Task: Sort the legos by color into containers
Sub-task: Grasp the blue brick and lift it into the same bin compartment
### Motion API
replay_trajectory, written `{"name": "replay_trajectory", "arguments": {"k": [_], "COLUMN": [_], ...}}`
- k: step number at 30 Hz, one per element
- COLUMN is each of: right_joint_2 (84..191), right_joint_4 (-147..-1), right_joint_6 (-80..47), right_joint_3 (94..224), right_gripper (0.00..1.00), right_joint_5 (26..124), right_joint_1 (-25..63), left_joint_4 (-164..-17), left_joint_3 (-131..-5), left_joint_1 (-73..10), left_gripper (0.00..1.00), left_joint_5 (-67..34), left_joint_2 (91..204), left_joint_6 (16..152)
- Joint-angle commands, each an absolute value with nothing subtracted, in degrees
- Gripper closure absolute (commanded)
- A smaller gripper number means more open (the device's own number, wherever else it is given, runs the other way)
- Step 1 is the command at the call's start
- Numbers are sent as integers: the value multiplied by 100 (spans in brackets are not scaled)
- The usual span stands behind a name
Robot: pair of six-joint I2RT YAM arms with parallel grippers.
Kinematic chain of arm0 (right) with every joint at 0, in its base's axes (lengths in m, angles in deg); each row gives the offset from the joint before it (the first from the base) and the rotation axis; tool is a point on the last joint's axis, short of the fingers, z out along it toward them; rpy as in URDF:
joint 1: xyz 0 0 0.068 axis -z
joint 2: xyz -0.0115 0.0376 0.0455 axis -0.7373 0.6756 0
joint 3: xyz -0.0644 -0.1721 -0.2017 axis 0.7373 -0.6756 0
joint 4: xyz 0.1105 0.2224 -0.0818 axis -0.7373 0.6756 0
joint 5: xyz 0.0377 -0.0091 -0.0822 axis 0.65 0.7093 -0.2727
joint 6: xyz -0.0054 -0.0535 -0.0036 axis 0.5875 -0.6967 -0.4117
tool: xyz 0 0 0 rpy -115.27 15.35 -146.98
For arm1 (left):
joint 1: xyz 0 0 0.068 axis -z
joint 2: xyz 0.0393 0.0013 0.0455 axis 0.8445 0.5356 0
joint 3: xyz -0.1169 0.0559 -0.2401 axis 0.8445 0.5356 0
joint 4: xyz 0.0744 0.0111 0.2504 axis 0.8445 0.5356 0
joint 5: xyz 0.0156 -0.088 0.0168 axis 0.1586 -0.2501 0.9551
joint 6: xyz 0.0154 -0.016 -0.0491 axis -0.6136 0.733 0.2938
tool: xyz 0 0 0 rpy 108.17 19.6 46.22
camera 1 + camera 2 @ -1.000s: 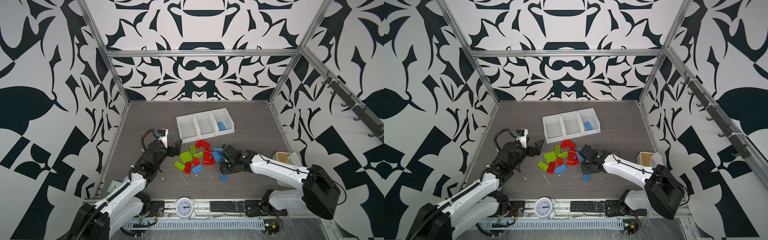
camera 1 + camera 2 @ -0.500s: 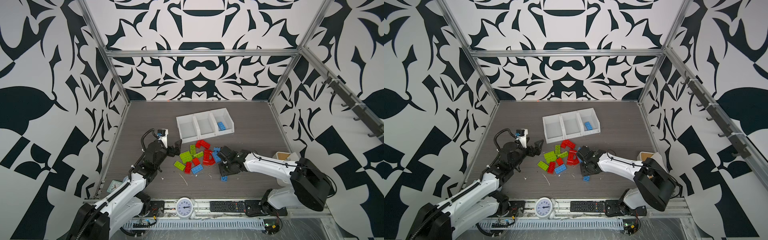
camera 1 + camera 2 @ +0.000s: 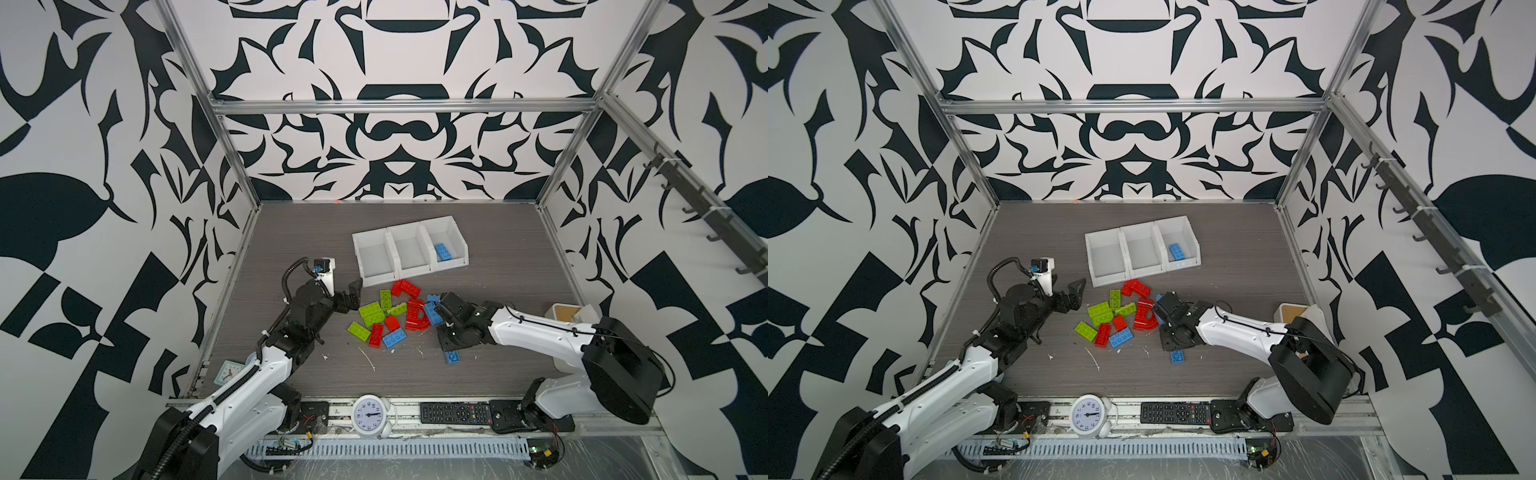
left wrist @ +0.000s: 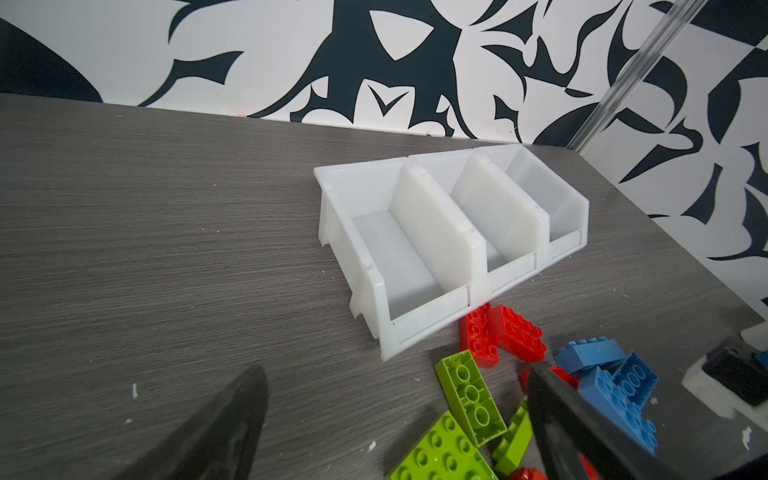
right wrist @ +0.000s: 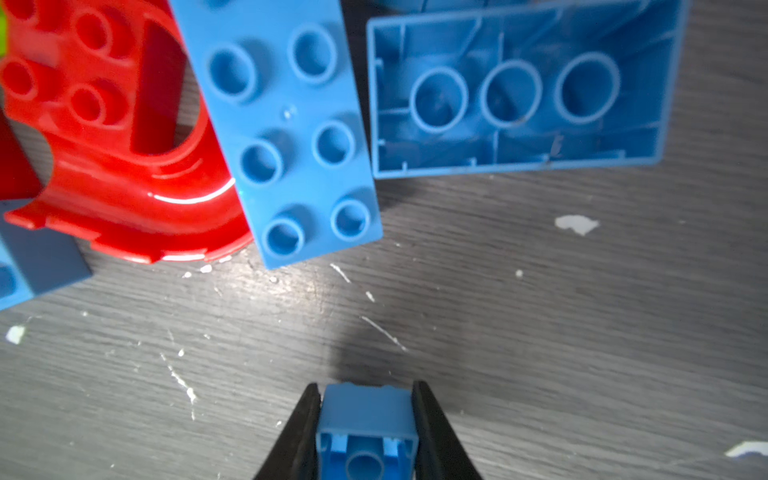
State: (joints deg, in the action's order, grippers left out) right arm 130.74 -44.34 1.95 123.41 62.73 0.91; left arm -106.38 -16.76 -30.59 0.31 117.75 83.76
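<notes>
Now, across the bench [image 3: 507,232] little has stirred. The bins [image 3: 415,272] sit at the back as they did a second ago, with one blue brick [image 3: 441,252] in the right bin [image 3: 452,262] and nothing I can see in the other two. The pile [image 3: 388,313] of red, green and blue in front of them looks undisturbed too. Its red arch [image 3: 417,318] and blue plate [image 3: 433,315] lie touching at its right edge.

The left claw [image 3: 353,293] hasn't budged. It hangs at the pile's left edge, just by the front of the left bin [image 3: 376,274], spread wide and holding nothing.

The change is on the right. The right claw [image 5: 365,388] stood part open a second ago and has drawn in beside the plate. The wrist view shows both fingers pressed flat on a small blue brick [image 5: 365,419]. Whether it has left the bench I can't tell, and from above the arm hides most of it. Only its end shows, nearer the front.

So I'd judge a pick has just been made. The next blue is in hand and wants lifting clear and carrying to the right bin.
</notes>
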Motion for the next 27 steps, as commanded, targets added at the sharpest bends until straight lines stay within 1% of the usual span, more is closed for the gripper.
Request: {"name": "replay_trajectory", "arguments": {"k": [1,3,8,14,18,27], "right_joint_2": [12817,12763,12859,13326,13855,15424], "right_joint_4": [-4172,-4061,-4044,-4205,-4495,-4548], "right_joint_6": [-40,-302,-1146,-2056,-2410,-2961], "right_joint_3": [12689,12931,13700,14748,15424,17153], "right_gripper": [72,72,72,74,74,75], "right_joint_5": [5958,5932,6231,6620,7021,7075], "right_joint_1": [158,311,1046,1992,2486,2918], "left_joint_4": [-10657,-10642,-10662,-10722,-10848,-10832], "left_joint_3": [-1624,-1633,-1610,-1637,-1632,-1717], "left_joint_1": [-3049,-3056,-3049,-3048,-3052,-3047], "left_gripper": [1,1,1,1,1,1], "left_joint_5": [234,209,209,66,-66,-172], "left_joint_2": [11631,11613,11594,11691,11793,11983], "left_joint_6": [8429,8432,8449,8438,8429,8398]}}
